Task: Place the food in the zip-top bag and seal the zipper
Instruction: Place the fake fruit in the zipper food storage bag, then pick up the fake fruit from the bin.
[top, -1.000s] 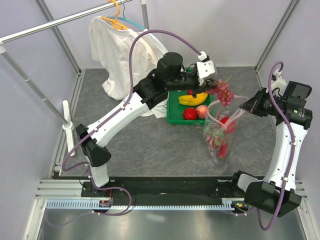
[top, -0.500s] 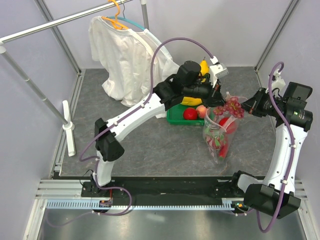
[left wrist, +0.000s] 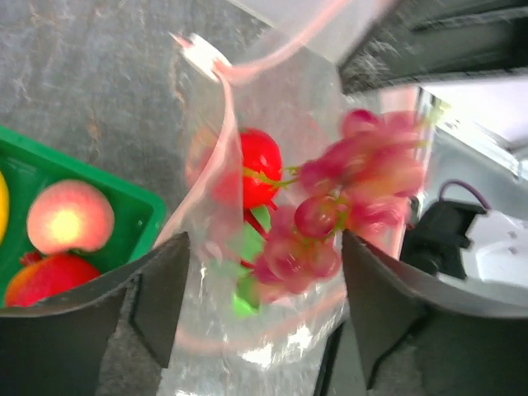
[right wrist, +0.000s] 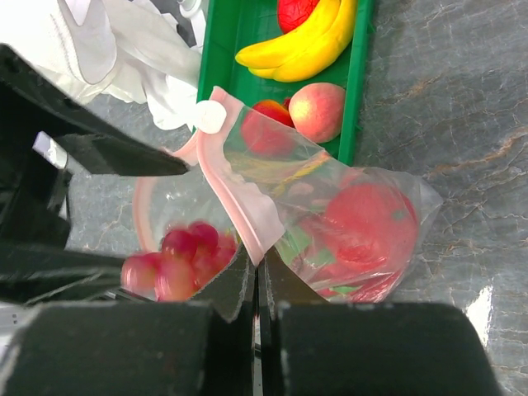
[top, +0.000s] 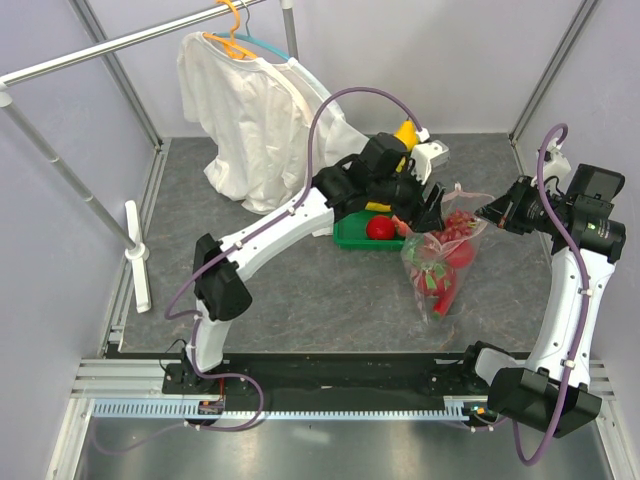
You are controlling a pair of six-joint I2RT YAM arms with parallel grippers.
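The left gripper (left wrist: 263, 237) hangs over the mouth of the zip-top bag (right wrist: 371, 231) with its fingers spread wide. The bunch of red grapes (left wrist: 330, 214) lies between them, blurred and touching neither, so we judge it let go. The right gripper (right wrist: 256, 268) is clenched on the pink zipper (right wrist: 235, 165), holding the mouth up. The bag stands just beside the green tray (right wrist: 216, 49), with the dragon fruit (right wrist: 367, 219) inside it.

That single pinch is our main worry: if the film sags, the mouth folds and the grapes catch on the rim or spill onto the table. The open fingers sit close to the plastic and could drag it when the left arm lifts. A stem lying across the strip would stop it sealing.

The banana bunch (right wrist: 305, 45) is in the tray beside a peach (right wrist: 318, 110). It is long and the bag looks crowded, so it may jam at the mouth. A white shirt (top: 250, 110) hangs from a rail at the far end, its hem against the tray. The left arm reaches across the tray, hiding part of it from above.
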